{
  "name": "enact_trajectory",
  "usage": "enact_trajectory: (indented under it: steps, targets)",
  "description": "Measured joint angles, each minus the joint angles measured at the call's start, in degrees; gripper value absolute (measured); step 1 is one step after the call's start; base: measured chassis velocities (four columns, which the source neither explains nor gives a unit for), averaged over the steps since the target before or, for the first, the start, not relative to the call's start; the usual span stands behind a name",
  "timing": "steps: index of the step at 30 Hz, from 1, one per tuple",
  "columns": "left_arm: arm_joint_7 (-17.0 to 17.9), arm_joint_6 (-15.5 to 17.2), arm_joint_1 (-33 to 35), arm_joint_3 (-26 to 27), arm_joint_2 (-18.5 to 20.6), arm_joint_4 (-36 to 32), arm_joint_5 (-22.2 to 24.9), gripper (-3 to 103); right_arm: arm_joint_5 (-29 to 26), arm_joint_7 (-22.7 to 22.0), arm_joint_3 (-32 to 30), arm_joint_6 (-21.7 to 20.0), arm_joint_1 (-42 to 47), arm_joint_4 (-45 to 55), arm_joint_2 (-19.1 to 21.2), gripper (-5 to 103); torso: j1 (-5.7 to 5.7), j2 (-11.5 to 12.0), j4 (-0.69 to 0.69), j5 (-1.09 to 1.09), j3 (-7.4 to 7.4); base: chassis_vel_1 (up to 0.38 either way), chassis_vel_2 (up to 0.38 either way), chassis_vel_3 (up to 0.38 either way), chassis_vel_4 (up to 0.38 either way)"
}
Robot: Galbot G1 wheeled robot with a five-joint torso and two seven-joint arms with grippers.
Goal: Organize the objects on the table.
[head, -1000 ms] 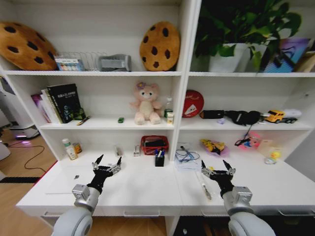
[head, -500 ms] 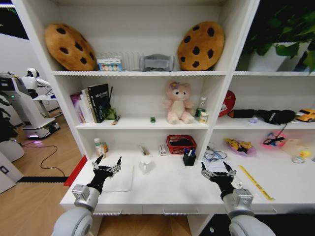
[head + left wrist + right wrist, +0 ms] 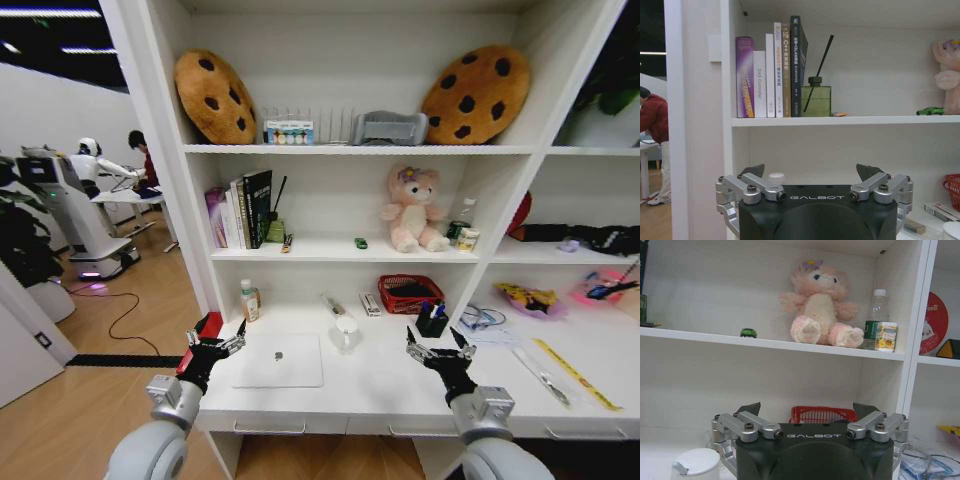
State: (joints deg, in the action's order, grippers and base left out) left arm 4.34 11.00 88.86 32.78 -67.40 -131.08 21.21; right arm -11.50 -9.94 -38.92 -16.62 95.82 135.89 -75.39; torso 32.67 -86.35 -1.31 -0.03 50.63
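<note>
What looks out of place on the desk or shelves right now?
Little stands out. The toy car sits alone on the middle shelf, not on the desk. The laptop lies flat and closed; the cup stands upright. No spills. Both grippers, left and right, hover open.

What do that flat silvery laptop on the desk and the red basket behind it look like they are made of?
The slim silver-white laptop looks like matte metal, probably aluminium: its closed lid is smooth and evenly pale with a small dark logo. The red basket seems to be moulded plastic or coated wire; its sides show an open mesh, but which of the two I cannot tell. Both sit on the glossy white desk, likely laminated board.
</note>
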Motion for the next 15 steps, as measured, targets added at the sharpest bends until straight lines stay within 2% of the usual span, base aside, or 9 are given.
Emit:
enact_trajectory:
  steps: [2, 8, 15]
  targets:
    - [0.0, 0.0, 0.0, 0.0, 0.0, 0.0, 0.0, 100, 0.0, 0.2, 0.0, 0.0, -0.1, -0.1, 0.1, 100, -0.01, 0.0, -0.02, 0.08, 0.00, -0.077, -0.051, 0.050, 0.040]
    - [-0.1, 0.0, 0.0, 0.0, 0.0, 0.0, 0.0, 100, 0.6, 0.8, 0.6, -1.6, 0.0, 0.3, 0.1, 100, 0.00, 0.0, -0.02, 0.02, 0.00, -0.013, -0.020, 0.008, 0.010]
    - [-0.1, 0.0, 0.0, 0.0, 0.0, 0.0, 0.0, 100, 0.8, 1.2, 0.8, -1.8, -0.2, 0.2, 0.1, 100, 0.01, 0.0, -0.02, 0.02, 0.00, 0.102, -0.048, -0.105, 0.064]
